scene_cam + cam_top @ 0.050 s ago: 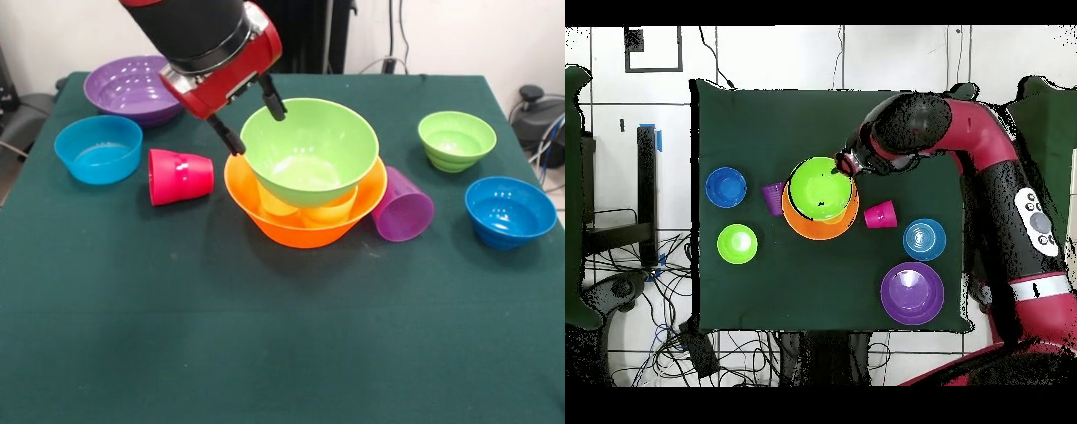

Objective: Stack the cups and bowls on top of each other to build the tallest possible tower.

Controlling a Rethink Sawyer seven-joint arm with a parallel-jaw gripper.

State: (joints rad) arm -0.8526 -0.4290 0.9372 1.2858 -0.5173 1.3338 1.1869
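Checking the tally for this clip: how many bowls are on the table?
6: large orange bowl at centre, large green bowl tilted in it, purple bowl, small green bowl, two blue bowls.

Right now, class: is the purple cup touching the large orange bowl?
Touching. In the front view the purple cup, lying on its side, presses against the right wall of the orange bowl with no green tablecloth visible between them.

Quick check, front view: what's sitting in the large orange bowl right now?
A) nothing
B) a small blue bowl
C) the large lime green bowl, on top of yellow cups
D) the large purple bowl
C: the large lime green bowl sits tilted in the large orange bowl, resting on yellowish cups visible under it; the gripper straddles its rim.
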